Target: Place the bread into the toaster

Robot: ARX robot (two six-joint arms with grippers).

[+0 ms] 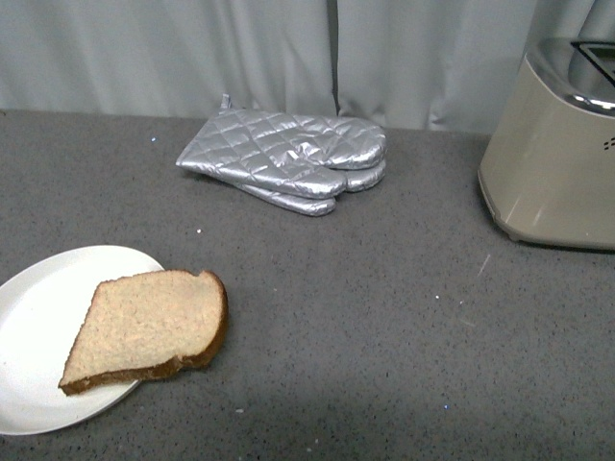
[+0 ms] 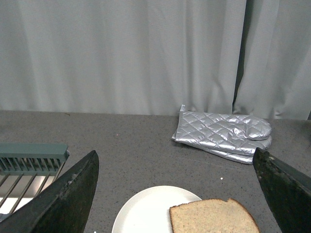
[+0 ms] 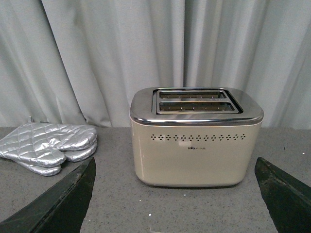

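The bread [image 1: 149,327], a light-brown slice with a dark crust, lies flat and half on a round white plate [image 1: 38,336] at the front left of the grey counter. The beige toaster [image 1: 557,154] stands at the far right, its chrome top with empty dark slots showing in the right wrist view [image 3: 197,141]. My left gripper [image 2: 177,194] is open and empty, back from the bread [image 2: 214,217] and plate [image 2: 146,211]. My right gripper [image 3: 175,194] is open and empty, facing the toaster with a gap of counter between. Neither arm shows in the front view.
Silver quilted oven mitts [image 1: 288,154] lie stacked at the back middle of the counter, before a pale curtain [image 1: 192,48]. They also show in the left wrist view [image 2: 223,133] and the right wrist view [image 3: 46,143]. A green-edged wire rack [image 2: 26,165] lies beside the plate.
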